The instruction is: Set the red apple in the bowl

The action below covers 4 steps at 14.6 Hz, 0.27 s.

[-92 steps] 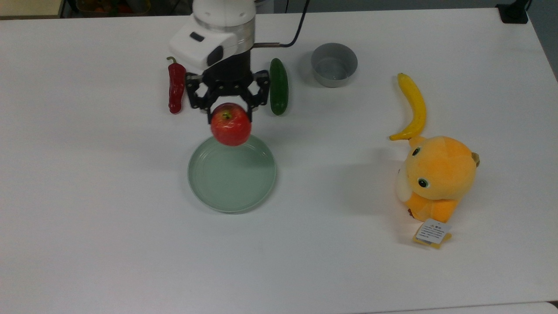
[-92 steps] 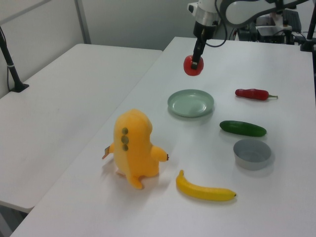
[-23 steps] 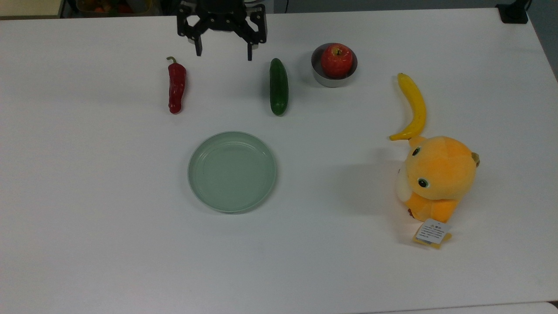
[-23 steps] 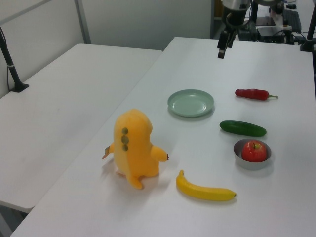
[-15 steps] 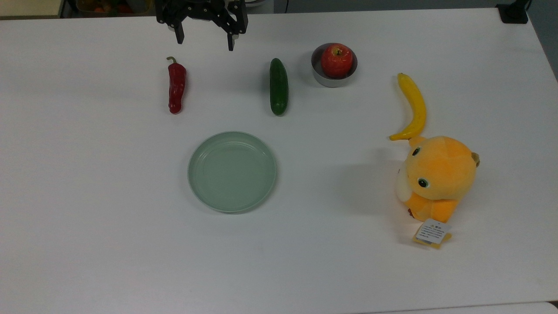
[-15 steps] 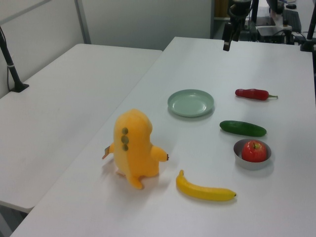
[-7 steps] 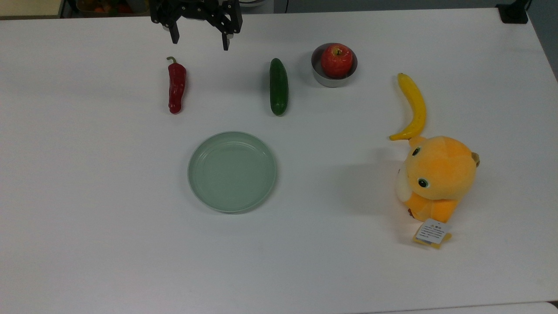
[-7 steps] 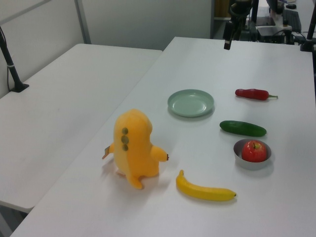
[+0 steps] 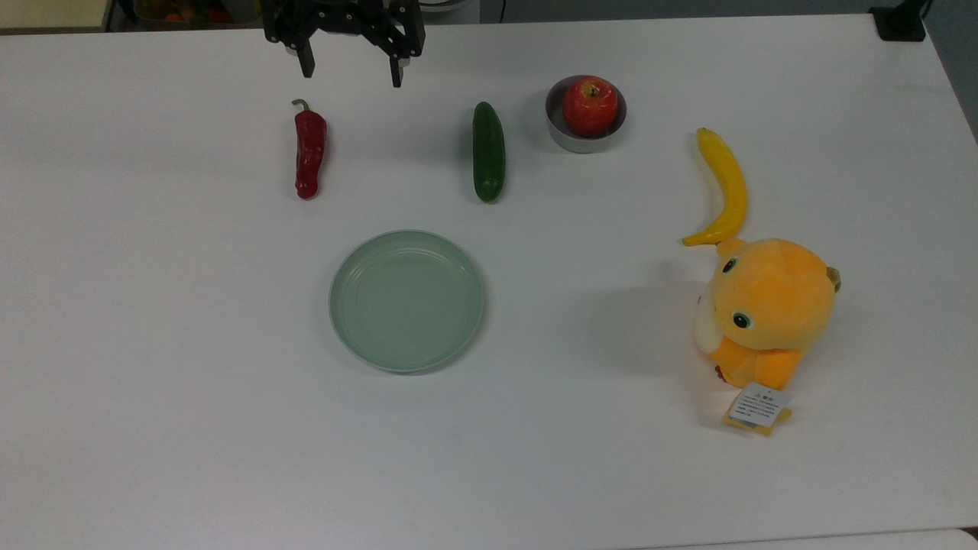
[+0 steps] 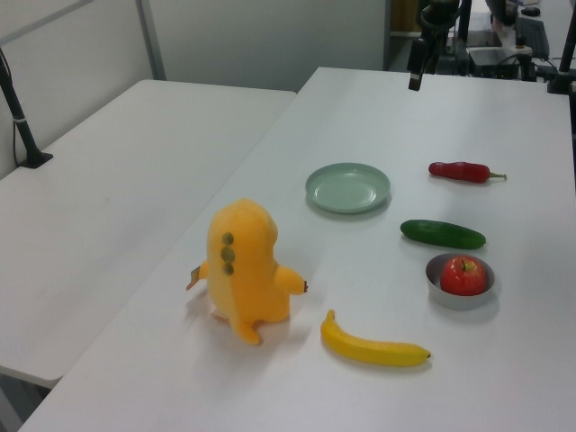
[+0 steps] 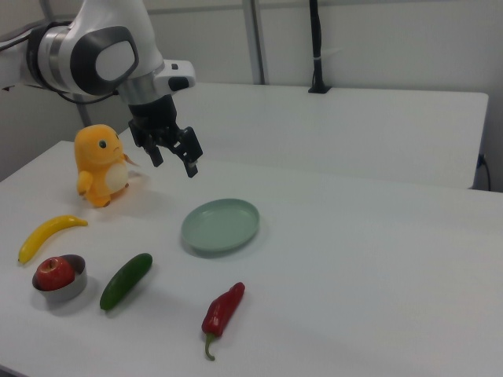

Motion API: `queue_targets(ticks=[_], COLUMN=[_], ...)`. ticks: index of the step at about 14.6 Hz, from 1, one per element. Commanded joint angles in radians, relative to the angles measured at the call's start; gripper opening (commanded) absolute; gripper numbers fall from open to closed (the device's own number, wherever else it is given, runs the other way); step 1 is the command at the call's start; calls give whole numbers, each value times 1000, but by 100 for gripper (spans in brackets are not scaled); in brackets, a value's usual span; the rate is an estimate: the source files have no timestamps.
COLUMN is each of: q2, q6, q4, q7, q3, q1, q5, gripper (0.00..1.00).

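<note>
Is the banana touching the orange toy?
Apart. The left view shows bare table between the banana and the orange toy.

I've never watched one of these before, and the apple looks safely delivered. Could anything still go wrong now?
Little, probably. The red apple stands taller than the rim of the bowl, so a bump might tip it out. The open hand hangs above the table near the chili pepper; a low sweep could knock the pepper or the cucumber.
</note>
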Motion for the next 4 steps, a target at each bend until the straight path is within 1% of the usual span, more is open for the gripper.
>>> queue_targets(ticks=[1, 4], q2=[3, 3], q6=[-19, -19], q4=[11, 10], q7=[-42, -56], q3=[-18, -16], q1=[20, 20], q5=[22, 23], gripper=[100, 100])
